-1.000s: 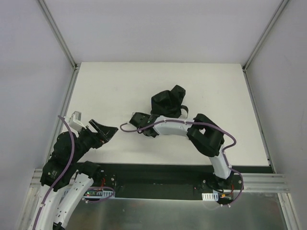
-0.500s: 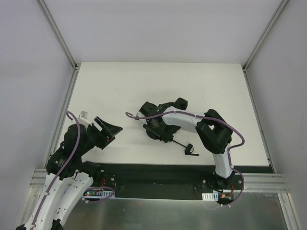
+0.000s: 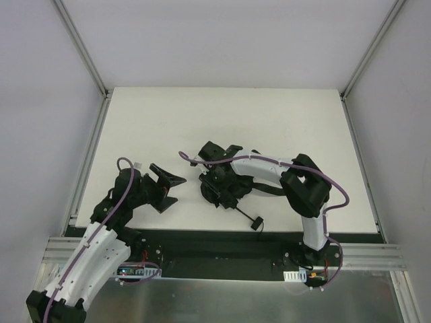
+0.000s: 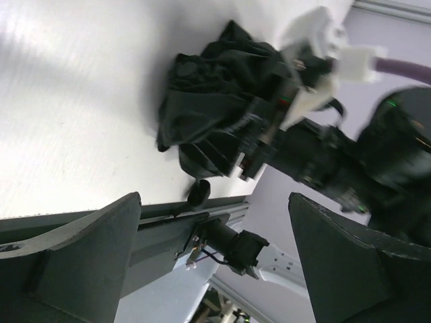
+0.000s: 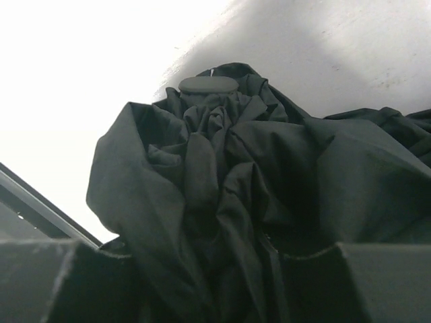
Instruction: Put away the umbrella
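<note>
Black umbrella (image 5: pixel 222 168) bunched on the white desk (image 3: pixel 283 128), pinched by the right gripper (image 3: pixel 217 183); the spread left gripper (image 3: pixel 168 183) should gather loose folds gently

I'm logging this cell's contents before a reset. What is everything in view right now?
umbrella: one, black, mid-table, canopy bunched, thin shaft and small handle pointing toward the near edge
table: one, white, under everything
frame rails: several, silver, along the table's sides and rising at the far corners
walls: pale grey, behind and on both sides
mounting plate: one, black, along the near edge under the arm bases
cables: purple, running along both arms
right gripper: one, black, closed on the umbrella's fabric
left gripper: one, black, open, left of the umbrella and apart from it
</note>
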### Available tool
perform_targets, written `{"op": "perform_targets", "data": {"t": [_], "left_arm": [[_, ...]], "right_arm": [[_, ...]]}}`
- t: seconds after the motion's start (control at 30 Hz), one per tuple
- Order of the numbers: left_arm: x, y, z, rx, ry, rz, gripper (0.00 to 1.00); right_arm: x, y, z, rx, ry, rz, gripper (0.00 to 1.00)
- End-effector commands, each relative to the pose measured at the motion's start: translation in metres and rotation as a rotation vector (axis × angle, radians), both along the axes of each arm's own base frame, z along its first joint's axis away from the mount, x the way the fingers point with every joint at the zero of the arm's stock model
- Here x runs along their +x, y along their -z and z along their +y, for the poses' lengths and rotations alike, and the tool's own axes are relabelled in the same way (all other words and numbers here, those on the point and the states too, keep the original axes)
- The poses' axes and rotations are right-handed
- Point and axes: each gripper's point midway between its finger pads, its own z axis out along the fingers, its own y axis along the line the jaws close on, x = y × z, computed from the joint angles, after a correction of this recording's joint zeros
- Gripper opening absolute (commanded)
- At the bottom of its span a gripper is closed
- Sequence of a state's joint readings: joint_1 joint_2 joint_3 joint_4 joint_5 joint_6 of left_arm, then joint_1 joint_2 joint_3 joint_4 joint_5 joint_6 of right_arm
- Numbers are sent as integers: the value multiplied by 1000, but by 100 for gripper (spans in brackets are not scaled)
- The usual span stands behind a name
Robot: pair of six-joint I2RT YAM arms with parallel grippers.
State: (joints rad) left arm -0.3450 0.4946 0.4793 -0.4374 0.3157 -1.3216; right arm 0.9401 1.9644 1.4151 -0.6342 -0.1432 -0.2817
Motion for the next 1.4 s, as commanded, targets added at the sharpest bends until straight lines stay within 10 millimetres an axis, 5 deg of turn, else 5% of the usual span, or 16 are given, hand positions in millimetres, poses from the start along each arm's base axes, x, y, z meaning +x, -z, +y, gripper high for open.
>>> {"op": "perform_targets", "data": {"t": [0.0, 0.17, 0.43, 0.63, 0.73, 0.93, 1.07, 1.23, 1.37], "left_arm": [[18, 4, -11, -133, -63, 63, 87], [26, 14, -11, -98, -83, 111, 85], [23, 31, -25, -69, -14, 194, 92], [17, 36, -44, -44, 60, 235, 87], [13, 39, -52, -42, 85, 262, 85], [12, 32, -61, -56, 116, 269, 79], [13, 15, -83, -57, 228, 242, 69], [21, 12, -109, -25, 348, 240, 53], [35, 15, -129, 13, 435, 214, 40]], "right_arm": [[-19, 5, 10, 47, 4, 106, 26], [-21, -13, 8, 76, 16, 99, 55], [-26, -87, -7, 166, 134, 82, 96], [-27, -140, -20, 270, 270, 49, 99], [-14, -153, -44, 293, 527, 21, 100], [13, -120, -129, 372, 1242, 98, 96], [28, -88, -143, 515, 1487, 266, 99], [48, -66, -153, 503, 1573, 293, 99], [63, -46, -165, 473, 1664, 260, 88]]}}
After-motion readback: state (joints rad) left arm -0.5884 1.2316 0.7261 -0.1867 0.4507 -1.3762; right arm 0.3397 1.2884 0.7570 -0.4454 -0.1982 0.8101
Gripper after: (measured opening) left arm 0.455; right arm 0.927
